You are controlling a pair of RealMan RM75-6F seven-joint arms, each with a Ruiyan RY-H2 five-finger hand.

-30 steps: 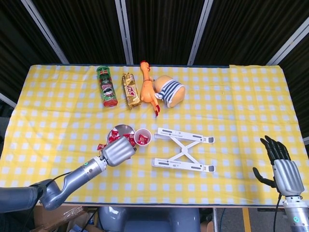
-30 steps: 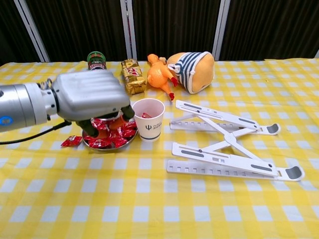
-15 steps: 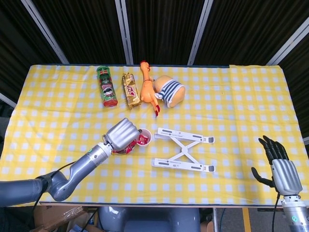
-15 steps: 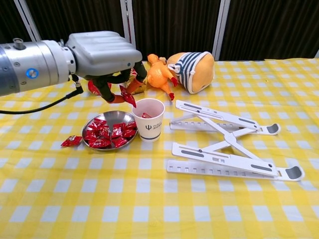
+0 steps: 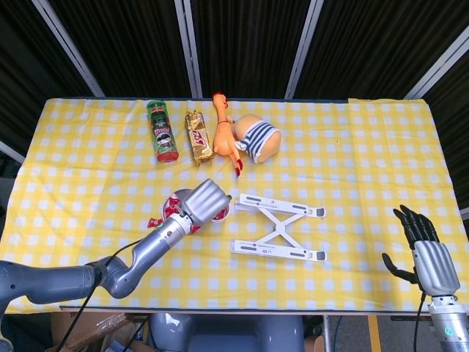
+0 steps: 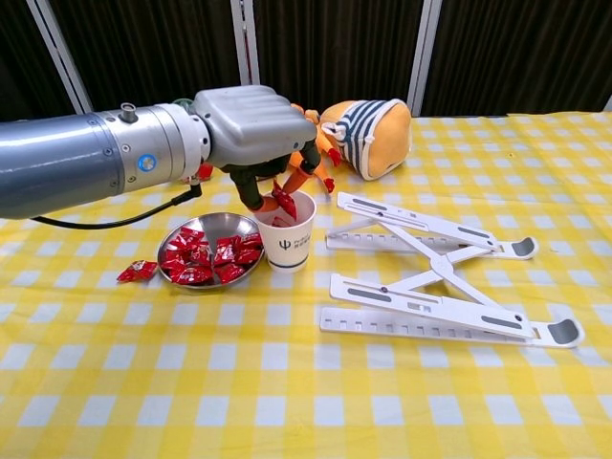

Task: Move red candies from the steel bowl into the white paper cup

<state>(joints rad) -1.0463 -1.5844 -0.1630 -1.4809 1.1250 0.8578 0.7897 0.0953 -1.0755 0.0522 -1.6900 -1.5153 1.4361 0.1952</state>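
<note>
My left hand (image 6: 251,129) hangs over the white paper cup (image 6: 290,245) and pinches a red candy (image 6: 284,201) right at the cup's mouth. In the head view the same left hand (image 5: 206,200) hides most of the cup. The steel bowl (image 6: 209,227) with several red candies (image 6: 206,258) stands just left of the cup. One loose red candy (image 6: 139,271) lies on the cloth left of the bowl. My right hand (image 5: 427,246) stays at the table's near right corner, fingers spread, holding nothing.
A white folding stand (image 6: 435,271) lies right of the cup. Along the back stand a green chip can (image 5: 162,130), a gold snack pack (image 5: 198,137), a rubber chicken (image 5: 226,138) and a striped plush toy (image 6: 369,137).
My left hand rose from the bowl with a red candy, swung right and came down over the cup's mouth. The right hand stayed where it was.
</note>
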